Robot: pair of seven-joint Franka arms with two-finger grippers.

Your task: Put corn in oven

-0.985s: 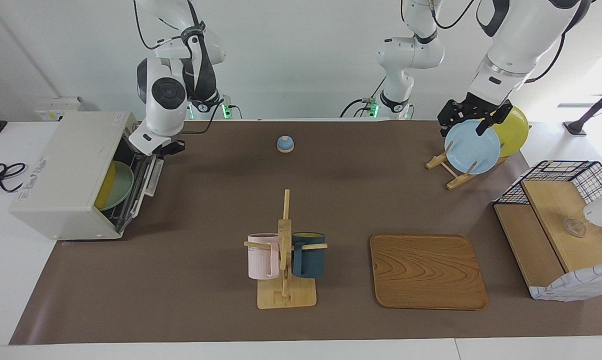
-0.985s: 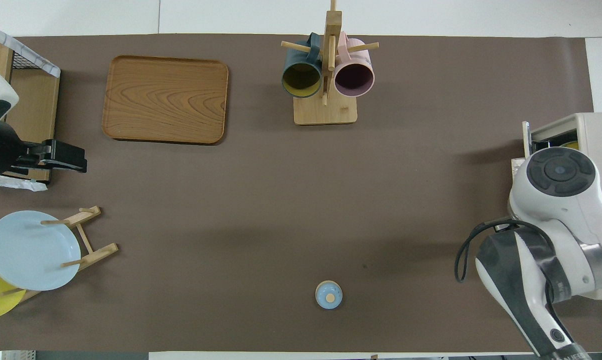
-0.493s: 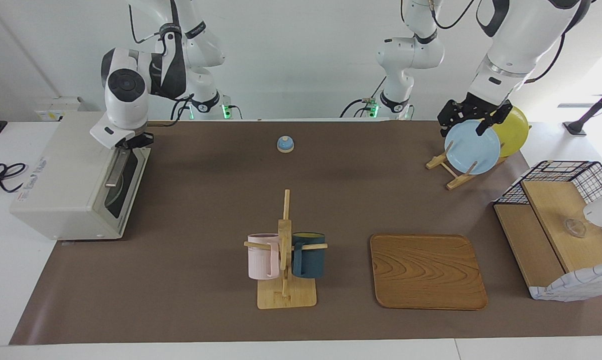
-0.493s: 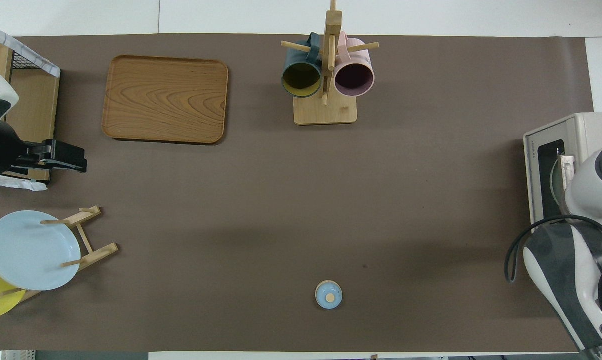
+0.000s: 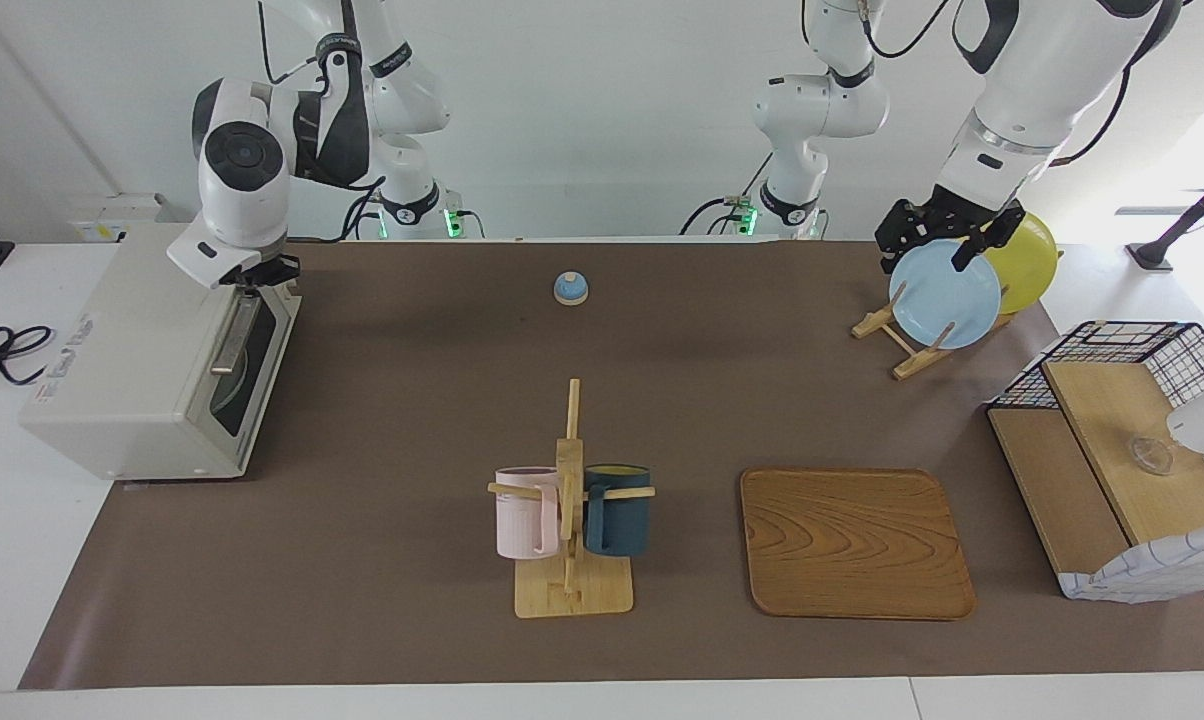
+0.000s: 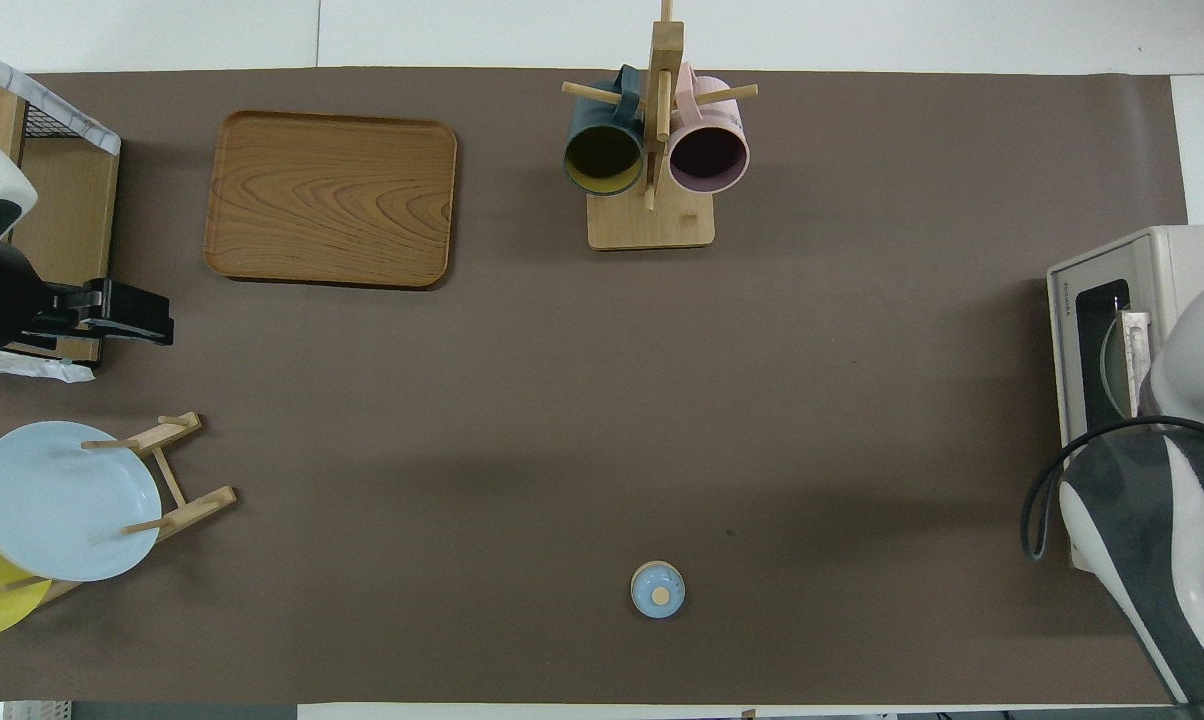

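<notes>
The off-white oven (image 5: 132,350) stands at the right arm's end of the table, and it also shows in the overhead view (image 6: 1112,262). Its glass door (image 5: 240,385) is closed, with the metal bar handle (image 5: 232,338) on it. A green plate shows dimly through the glass. The corn is hidden. My right gripper (image 5: 255,275) is at the door's top edge, just above the handle's upper end. My left gripper (image 5: 947,245) waits high up, short of the blue plate (image 5: 944,295) on its wooden rack.
A mug rack (image 5: 572,500) with a pink mug and a dark blue mug stands mid-table. A wooden tray (image 5: 855,543) lies beside it. A yellow plate (image 5: 1027,262), a wire-and-wood basket shelf (image 5: 1122,470) and a small blue bell (image 5: 570,288) are also on the table.
The oven door went from hanging open to closed. My right gripper rose with it to the door's top edge. The left arm has not moved.
</notes>
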